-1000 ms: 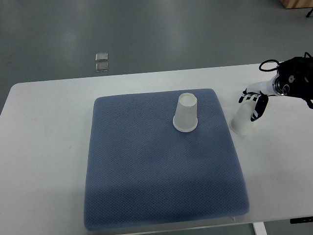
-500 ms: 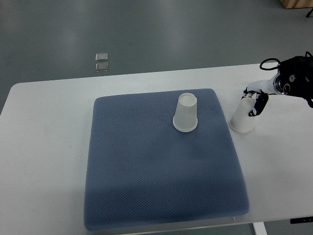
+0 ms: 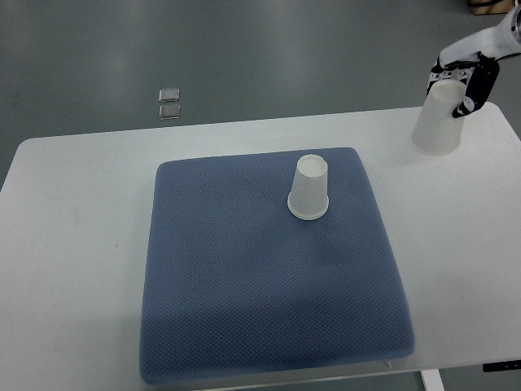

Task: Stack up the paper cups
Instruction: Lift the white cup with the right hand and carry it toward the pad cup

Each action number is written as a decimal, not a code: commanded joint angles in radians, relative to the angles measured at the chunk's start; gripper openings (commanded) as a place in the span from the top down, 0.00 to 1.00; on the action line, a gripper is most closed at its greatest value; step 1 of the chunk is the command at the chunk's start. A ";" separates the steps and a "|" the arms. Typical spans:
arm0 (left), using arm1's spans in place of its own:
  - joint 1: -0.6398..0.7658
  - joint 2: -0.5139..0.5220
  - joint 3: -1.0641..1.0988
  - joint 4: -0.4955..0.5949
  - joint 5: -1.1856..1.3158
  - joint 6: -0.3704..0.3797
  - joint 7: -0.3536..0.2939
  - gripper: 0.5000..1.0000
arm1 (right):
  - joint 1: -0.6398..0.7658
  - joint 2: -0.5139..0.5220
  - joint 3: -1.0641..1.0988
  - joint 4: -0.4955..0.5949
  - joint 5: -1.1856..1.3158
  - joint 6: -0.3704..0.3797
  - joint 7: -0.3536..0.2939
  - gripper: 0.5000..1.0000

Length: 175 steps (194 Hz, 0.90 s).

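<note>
1. White paper forms the held cup [image 3: 438, 126], which hangs upside down in the right hand [image 3: 462, 80], its wide rim lowest and its closed base up among the fingers.
2. Dark fingers [image 3: 475, 90] wrap the upper part of that cup on its right side, so the hand is clasped around it; the arm enters from the top right corner of the picture.
3. The cup's rim hangs clear of the white table [image 3: 73, 244] below it; it shows over the table's far right part.
4. Because the held cup is inverted, its inside is hidden and nothing can be said of any contents.
5. Well to the left of the hand, a second cup [image 3: 309, 189] stands upside down, base up and wide mouth down, so its inside is hidden too.
6. That second cup rests on a blue textured mat [image 3: 260, 301], near the mat's far edge and right of its middle.
7. The mat lies on the table, to the lower left of the hand, and the two cups are well apart.
8. Far left of the hand, on the grey floor [image 3: 285, 49] beyond the table, lie two small clear squares [image 3: 169, 103].
</note>
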State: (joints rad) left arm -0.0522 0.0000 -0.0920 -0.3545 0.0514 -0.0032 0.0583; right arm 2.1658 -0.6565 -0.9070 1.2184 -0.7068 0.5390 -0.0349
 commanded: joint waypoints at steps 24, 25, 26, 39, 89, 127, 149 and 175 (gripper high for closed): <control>0.000 0.000 0.000 -0.003 -0.001 0.000 0.000 0.00 | 0.235 -0.003 -0.023 0.062 -0.003 0.072 0.001 0.78; 0.000 0.000 0.000 -0.003 -0.001 0.000 0.000 0.00 | 0.235 -0.003 -0.023 0.062 -0.003 0.072 0.001 0.78; 0.000 0.000 0.000 -0.003 0.001 0.000 0.000 0.00 | 0.238 -0.003 -0.023 0.064 -0.003 0.072 0.001 0.78; 0.000 0.000 0.000 -0.003 -0.001 0.000 0.000 0.00 | 0.256 0.006 -0.023 0.072 -0.002 0.072 0.001 0.78; 0.000 0.000 -0.002 0.000 -0.001 0.000 0.000 0.00 | 0.250 0.107 -0.009 0.062 0.035 0.072 0.000 0.78; 0.000 0.000 -0.002 0.002 -0.001 0.000 -0.002 0.00 | 0.233 0.310 -0.006 -0.019 0.267 0.044 0.000 0.78; 0.000 0.000 -0.002 0.002 -0.001 0.000 0.000 0.00 | 0.221 0.425 -0.004 -0.073 0.346 0.039 0.000 0.77; 0.000 0.000 -0.003 0.005 -0.001 0.000 -0.002 0.00 | 0.158 0.523 0.000 -0.142 0.372 0.033 0.004 0.77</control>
State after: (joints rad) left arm -0.0521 0.0000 -0.0937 -0.3526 0.0505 -0.0032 0.0573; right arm 2.3679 -0.2027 -0.9099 1.1261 -0.3545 0.5776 -0.0344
